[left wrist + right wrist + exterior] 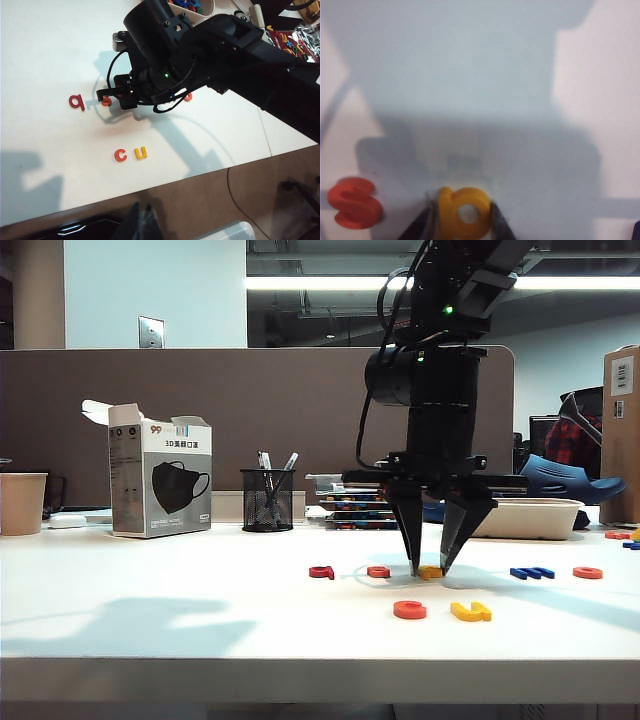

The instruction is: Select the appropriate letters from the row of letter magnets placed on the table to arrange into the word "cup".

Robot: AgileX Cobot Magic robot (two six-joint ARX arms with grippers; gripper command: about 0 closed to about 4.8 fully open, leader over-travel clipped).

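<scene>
Nearest the exterior camera, an orange "c" (410,610) and a yellow "u" (471,612) lie side by side near the front edge of the white tabletop (150,610), the "c" on the left. Just behind them, the right pincer (430,568) points straight down from its black arm, its two fingertips resting on the tabletop on either side of a yellow "p" (431,572). The right wrist view shows that "p" (464,212) squeezed between the dark fingertips (417,226), so the pincer is clenched on the letter, which lies flat on the surface. Just beside it sits an orange "s" (355,202), seen in the exterior view as the small orange piece (378,571) left of the fingers. Farther left lies a red letter (321,572), which the left wrist view reads as a "q" (76,102). Off to the right, well apart from the pincer, lie a blue letter (532,573) and another orange letter (588,572). The left pincer appears only at the bottom edge of the left wrist view; its wrist camera looks down from above on the right arm and the "c" and "u" pair.
</scene>
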